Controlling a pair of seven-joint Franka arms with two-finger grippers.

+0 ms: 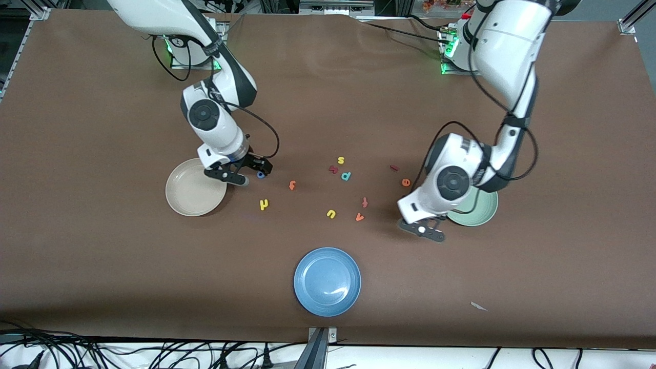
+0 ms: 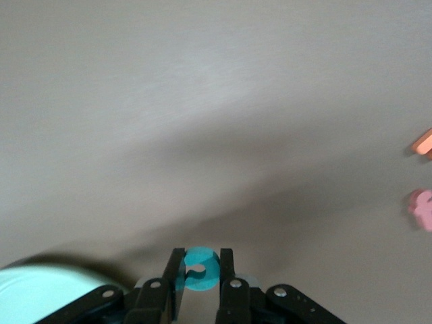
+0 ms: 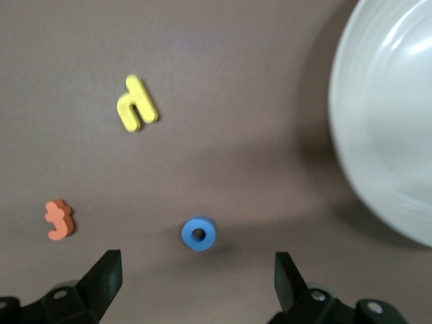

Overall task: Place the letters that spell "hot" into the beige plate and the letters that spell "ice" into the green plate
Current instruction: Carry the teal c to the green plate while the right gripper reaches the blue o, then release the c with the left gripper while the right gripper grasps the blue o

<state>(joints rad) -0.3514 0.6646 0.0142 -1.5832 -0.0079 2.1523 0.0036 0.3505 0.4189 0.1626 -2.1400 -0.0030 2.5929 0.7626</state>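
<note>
Your left gripper (image 2: 200, 270) pinches the teal c (image 2: 200, 268), light soft foam best taken across its flat sides, low beside the green plate (image 1: 487, 212), while your right gripper (image 3: 198, 280) hangs open-fingered over the blue o (image 3: 199, 233) near the beige plate (image 1: 189, 197)

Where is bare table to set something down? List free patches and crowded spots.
Free: the wide strip between the letters and the arms' bases; the stretch between beige plate and blue plate. Crowded: between beige and green plate, where letters lie, right gripper over the o, left gripper grips the c.
</note>
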